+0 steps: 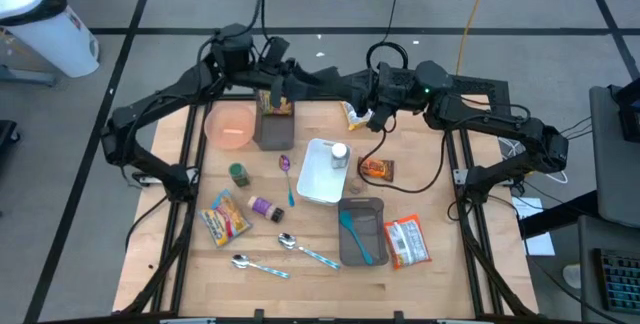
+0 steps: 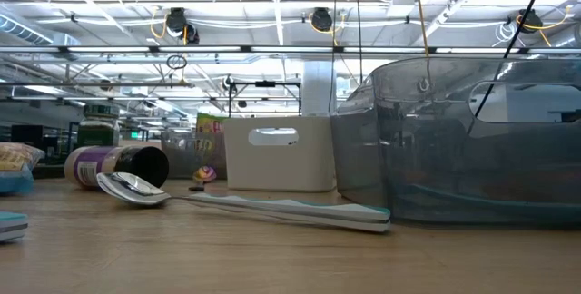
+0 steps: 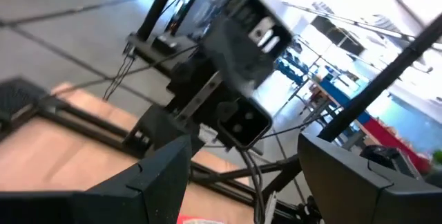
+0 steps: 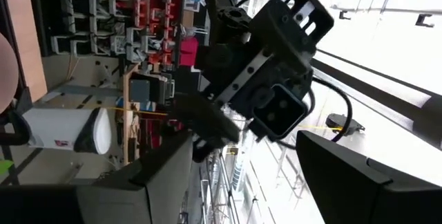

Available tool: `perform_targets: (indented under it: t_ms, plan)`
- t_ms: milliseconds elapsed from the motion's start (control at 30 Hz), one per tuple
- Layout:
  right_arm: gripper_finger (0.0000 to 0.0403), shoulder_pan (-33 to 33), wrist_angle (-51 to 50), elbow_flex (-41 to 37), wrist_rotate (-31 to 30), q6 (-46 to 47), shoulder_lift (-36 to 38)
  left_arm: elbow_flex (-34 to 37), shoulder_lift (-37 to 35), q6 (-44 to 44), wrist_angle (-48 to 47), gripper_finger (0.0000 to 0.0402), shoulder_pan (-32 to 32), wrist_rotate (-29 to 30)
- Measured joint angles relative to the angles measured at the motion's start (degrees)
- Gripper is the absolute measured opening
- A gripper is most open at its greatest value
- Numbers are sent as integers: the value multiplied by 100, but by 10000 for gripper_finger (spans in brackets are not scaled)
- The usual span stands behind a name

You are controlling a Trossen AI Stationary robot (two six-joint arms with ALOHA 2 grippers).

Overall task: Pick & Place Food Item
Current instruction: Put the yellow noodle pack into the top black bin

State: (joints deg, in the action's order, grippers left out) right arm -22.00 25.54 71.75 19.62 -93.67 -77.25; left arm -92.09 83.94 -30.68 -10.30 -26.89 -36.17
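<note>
My left gripper (image 1: 283,76) and right gripper (image 1: 372,92) hang released above the table's (image 1: 450,284) far edge; no label is legible.

No text, brand, number or sign could be read in any view. The snack packets (image 1: 225,219) on the table (image 1: 200,274) carried printed wrappers, and so did the red-and-white packet (image 1: 407,242) just beside the grey container (image 1: 378,226), but the print on them was too small to make out. The purple can (image 2: 118,165) lying on its side near the white tray (image 2: 277,153) showed a pale label band with no legible words. The white cylinder (image 4: 65,128) in the room beyond the table bore a small dark-and-red mark that could not be deciphered.
</note>
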Motion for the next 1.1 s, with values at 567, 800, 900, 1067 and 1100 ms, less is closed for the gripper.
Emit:
perform_targets:
  t_ms: [567, 800, 900, 1067, 1100]
  plan:
    - [251, -1, 809, 0, -2, 1425, -2, 0, -11, 2984, 442, 271, 562, 693]
    - [251, -2, 843, 0, -300, 2213, -2, 0, -64, 5616, 448, 271, 651, 2022]
    - [251, -2, 888, 0, -449, 2692, -2, 0, -113, 7281, 451, 271, 673, 2667]
    - [251, -4, 902, 0, -474, 3400, -2, 0, -129, 9004, 443, 271, 556, 2764]
    - [251, -4, 901, 0, -476, 3553, -2, 0, -129, 9136, 439, 271, 525, 2770]
